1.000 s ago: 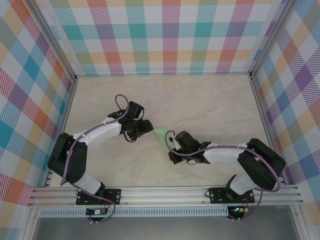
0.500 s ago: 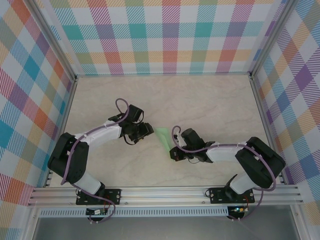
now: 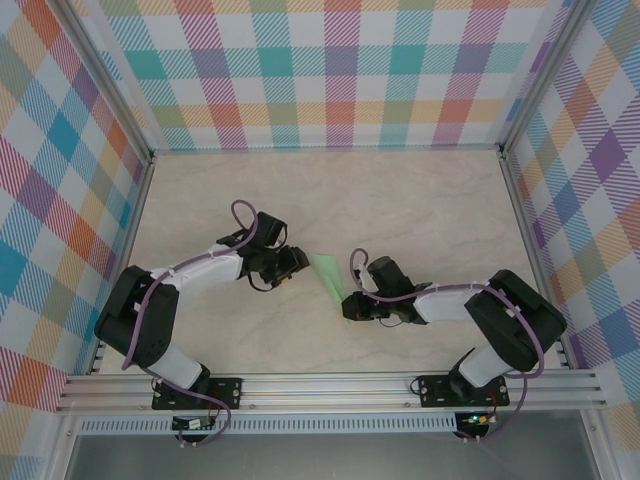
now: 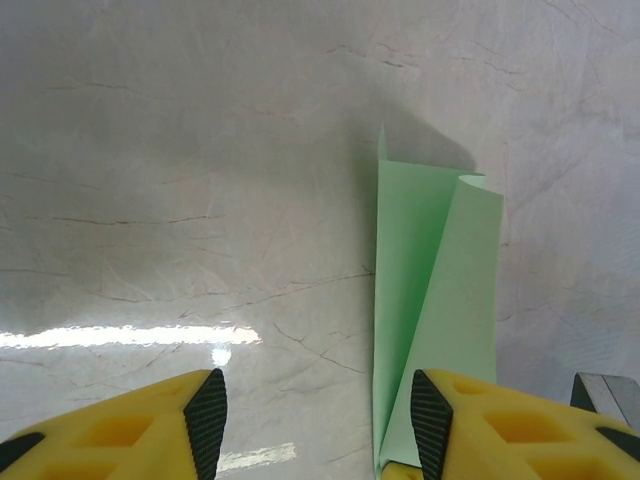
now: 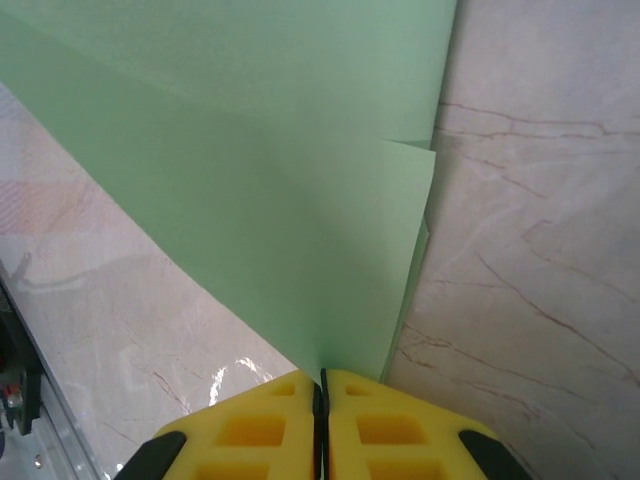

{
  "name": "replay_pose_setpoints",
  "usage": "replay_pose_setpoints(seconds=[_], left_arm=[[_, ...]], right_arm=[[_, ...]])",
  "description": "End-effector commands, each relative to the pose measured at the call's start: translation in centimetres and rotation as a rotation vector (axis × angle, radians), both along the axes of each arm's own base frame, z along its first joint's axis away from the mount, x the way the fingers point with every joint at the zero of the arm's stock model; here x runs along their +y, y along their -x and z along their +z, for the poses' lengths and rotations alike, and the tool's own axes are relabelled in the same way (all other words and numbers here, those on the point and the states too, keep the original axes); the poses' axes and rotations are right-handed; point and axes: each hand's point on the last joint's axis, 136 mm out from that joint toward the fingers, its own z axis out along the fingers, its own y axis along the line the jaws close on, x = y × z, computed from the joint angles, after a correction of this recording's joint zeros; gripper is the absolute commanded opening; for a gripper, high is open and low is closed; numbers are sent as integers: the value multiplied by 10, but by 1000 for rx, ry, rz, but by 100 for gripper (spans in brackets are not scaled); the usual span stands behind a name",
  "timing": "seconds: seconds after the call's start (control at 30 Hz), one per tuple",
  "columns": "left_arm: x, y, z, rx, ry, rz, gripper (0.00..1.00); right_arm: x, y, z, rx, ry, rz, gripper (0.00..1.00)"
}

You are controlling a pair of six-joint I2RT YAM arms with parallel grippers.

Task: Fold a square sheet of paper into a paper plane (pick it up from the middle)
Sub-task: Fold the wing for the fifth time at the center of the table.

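The pale mint-green sheet of paper (image 3: 326, 271), folded into a narrow layered strip, lies slanted on the table between the two arms. My right gripper (image 3: 349, 304) is shut on its near end; in the right wrist view the yellow fingers (image 5: 322, 385) pinch the edge and the paper (image 5: 250, 180) fans away from them. My left gripper (image 3: 292, 262) is at the strip's far left end. In the left wrist view it (image 4: 318, 420) is open, and the folded paper (image 4: 430, 290), one flap raised, runs along the inner side of the right finger (image 4: 500, 420).
The pale marble tabletop (image 3: 420, 210) is ringed by plaid walls and aluminium rails (image 3: 330, 385). Part of my right arm shows at the lower right of the left wrist view.
The left jaws have narrowed and moved a little toward the paper's end. The right gripper has shifted slightly nearer, keeping its hold; the strip now lies lower and flatter.
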Motion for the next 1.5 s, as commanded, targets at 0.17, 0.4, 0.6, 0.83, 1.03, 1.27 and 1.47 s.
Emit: replay_pose_setpoints(seconds=[0.17, 0.4, 0.6, 0.83, 1.03, 1.27, 1.47], left_arm=[[-18, 4, 11, -76, 103, -44, 48], [-35, 7, 13, -126, 187, -81, 41], [-49, 10, 19, -174, 244, -127, 39], [-78, 15, 29, -223, 332, -225, 37], [-105, 26, 42, -266, 396, -319, 37], [-120, 32, 32, -262, 382, -376, 38], [-126, 28, 24, -255, 376, -384, 39]], right_arm=[[-3, 1, 6, 116, -115, -26, 10], [-8, -1, -4, 219, -127, -60, 10], [-14, -1, -14, 284, -107, -89, 10], [-20, -2, -21, 328, -76, -119, 10], [-24, -3, -25, 342, -61, -137, 10], [-25, -2, -27, 356, -59, -148, 10], [-25, -2, -28, 358, -60, -148, 10]])
